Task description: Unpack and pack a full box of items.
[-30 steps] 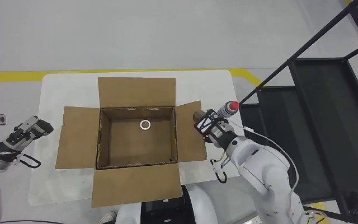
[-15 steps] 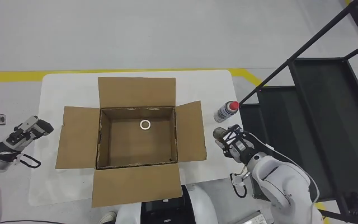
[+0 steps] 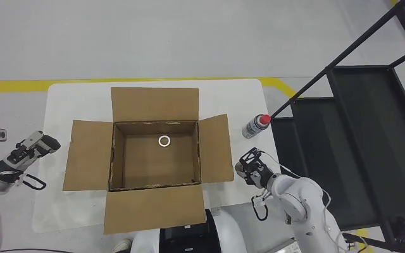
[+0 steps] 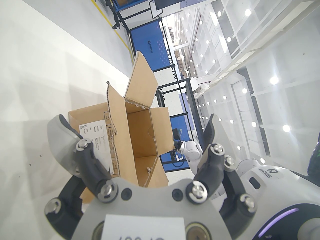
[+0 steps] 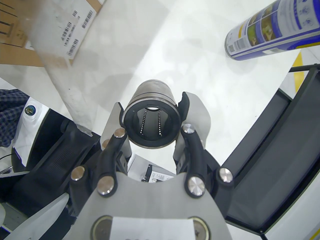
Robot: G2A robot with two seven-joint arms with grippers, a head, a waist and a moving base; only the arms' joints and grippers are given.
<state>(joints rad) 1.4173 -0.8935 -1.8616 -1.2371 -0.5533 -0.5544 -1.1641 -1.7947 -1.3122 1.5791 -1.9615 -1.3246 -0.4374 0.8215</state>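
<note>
Box of brown cardboard sits mid-table, mouth up, with all four flaps folded outward. Its longer side runs between the table's left and right edges. From above, its floor carries one small white ring close to the far wall. The wrist views add white printed labels on the outer walls. Right gripper hangs near the front right corner, just beside the right flap, fingers closed around a steel cylinder. Its own camera looks straight down the cylinder's bore, where rows of small balls show. A red-capped spray can stands by the right edge, apart from the box. Left gripper sits at the left edge, fingers spread wide, holding nothing.
</note>
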